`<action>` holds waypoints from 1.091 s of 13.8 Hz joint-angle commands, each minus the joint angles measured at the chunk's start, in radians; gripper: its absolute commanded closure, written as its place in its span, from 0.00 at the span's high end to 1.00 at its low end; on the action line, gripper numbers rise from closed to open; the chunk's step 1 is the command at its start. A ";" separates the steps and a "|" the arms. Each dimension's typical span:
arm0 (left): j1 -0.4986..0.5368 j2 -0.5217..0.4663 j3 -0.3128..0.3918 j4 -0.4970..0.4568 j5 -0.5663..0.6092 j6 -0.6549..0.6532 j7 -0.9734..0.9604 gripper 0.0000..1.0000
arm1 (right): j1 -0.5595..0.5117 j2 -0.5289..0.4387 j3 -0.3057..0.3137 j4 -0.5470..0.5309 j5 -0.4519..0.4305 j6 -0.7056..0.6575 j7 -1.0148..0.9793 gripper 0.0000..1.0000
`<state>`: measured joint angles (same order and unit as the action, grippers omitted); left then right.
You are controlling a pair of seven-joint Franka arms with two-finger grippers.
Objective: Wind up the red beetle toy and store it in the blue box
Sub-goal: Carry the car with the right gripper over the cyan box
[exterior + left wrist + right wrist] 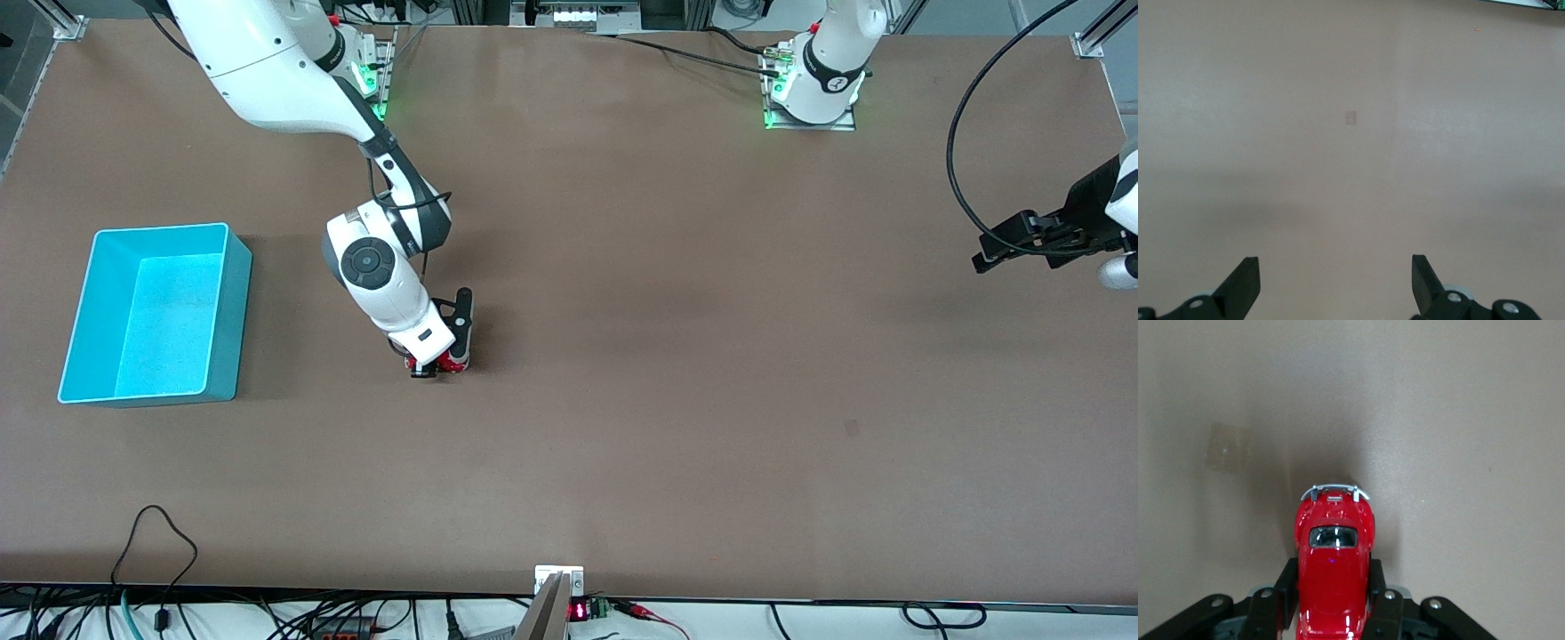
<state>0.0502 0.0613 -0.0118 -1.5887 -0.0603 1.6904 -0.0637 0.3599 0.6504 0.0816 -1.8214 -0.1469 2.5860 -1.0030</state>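
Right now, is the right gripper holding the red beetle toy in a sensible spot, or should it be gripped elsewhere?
Keep this hold. The right gripper comes down from above and clamps the red beetle toy across its flanks, a finger on each side. The body is narrow and long, so the straight sides suit the pads better than the rounded roof or bumpered ends. The left gripper waits, open.

Front cam: mounted high, facing the arm bases at 12 o'clock, looking steeply down on the whole worktop (676, 356), from the blue box (156, 311) at 9 o'clock to the left tool (987, 260) at 3 o'clock. Left wrist cam: looks past its own tool (1335, 283) onto bare worktop (1351, 133) from moderate height. Right wrist cam: very close above the worktop (1458, 420), sharing with the front view only the right tool (1335, 590) and the red beetle toy (1333, 567).
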 commanded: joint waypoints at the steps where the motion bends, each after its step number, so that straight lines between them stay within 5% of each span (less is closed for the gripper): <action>1: -0.004 -0.005 -0.005 0.004 0.019 -0.004 0.002 1.00 | 0.016 -0.020 -0.013 0.030 0.047 -0.012 0.000 0.00; 8: -0.003 -0.011 -0.007 0.015 0.017 -0.049 0.002 1.00 | -0.076 -0.276 -0.019 -0.009 0.084 -0.320 0.292 0.00; 15: -0.003 -0.020 -0.007 0.009 0.019 -0.054 0.007 1.00 | -0.335 -0.515 -0.031 -0.248 0.082 -0.380 0.503 0.01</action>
<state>0.0474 0.0538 -0.0159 -1.5860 -0.0603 1.6560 -0.0629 0.1040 0.2202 0.0374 -1.9669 -0.0741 2.2093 -0.5317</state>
